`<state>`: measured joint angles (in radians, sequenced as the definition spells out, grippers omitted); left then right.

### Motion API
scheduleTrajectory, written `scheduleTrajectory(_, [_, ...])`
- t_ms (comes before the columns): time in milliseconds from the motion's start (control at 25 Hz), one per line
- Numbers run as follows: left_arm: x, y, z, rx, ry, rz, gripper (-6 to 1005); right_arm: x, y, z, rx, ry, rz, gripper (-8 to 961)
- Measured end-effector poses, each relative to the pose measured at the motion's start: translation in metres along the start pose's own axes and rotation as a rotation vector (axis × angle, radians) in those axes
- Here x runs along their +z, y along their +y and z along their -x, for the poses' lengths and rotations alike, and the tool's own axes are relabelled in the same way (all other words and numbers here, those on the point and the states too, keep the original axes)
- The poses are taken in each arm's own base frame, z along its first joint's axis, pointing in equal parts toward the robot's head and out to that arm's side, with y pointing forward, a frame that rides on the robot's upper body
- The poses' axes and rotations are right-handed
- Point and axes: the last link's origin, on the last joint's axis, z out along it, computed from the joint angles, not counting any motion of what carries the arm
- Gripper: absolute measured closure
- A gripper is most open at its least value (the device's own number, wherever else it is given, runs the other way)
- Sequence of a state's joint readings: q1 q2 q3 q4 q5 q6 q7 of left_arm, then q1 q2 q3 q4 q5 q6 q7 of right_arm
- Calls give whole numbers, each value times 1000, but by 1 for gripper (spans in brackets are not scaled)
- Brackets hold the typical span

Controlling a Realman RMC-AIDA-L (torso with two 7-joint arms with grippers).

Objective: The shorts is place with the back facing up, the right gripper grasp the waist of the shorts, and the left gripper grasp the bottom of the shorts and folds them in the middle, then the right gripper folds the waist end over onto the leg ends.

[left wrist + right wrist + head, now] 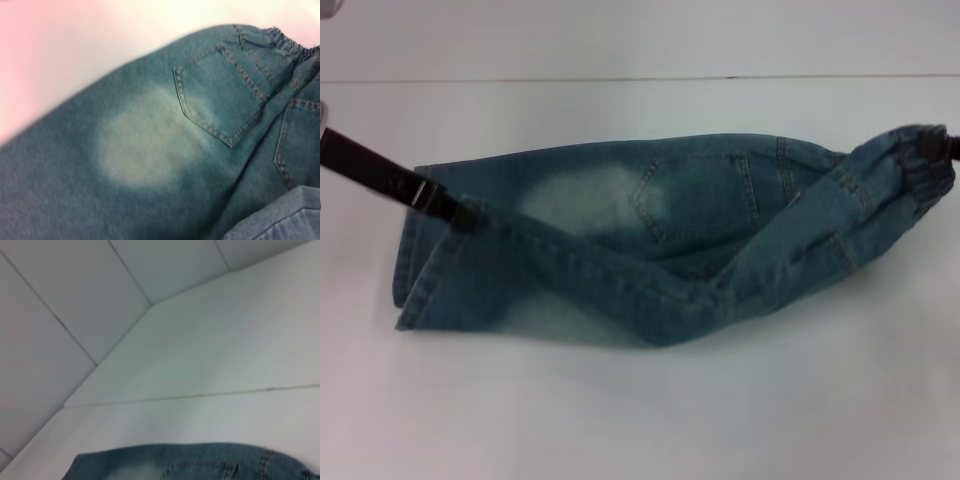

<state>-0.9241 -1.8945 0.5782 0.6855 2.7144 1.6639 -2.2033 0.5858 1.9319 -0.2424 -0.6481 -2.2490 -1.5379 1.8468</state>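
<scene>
The left gripper (460, 212) is pinching the leg hems (420, 262). Soft, heavy denim shorts (660, 235) are sagging across the white counter (640, 410) (mid-fold). The right gripper (952, 148) is gripping the ruffled waist (918, 160), the firmest hold.

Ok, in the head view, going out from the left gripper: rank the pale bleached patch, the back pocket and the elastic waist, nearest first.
From the left gripper, gripping the leg end on the left:
1. Pale bleached patch, just right of it.
2. Back pocket, mid-shorts.
3. Elastic waist, far right, by the right gripper.
</scene>
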Motion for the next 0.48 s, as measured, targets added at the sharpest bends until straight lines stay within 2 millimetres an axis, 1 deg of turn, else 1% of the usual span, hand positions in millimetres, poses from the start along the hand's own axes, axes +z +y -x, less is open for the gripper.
scheduleTrajectory(280, [1,0,-14,17,54,-25,959,6,-5,13,-9,-47,-46,822])
scheduleTrajectory(480, [7,-2,-21,15,98,-57,958,14,-8,19,-18,-67,-86,821])
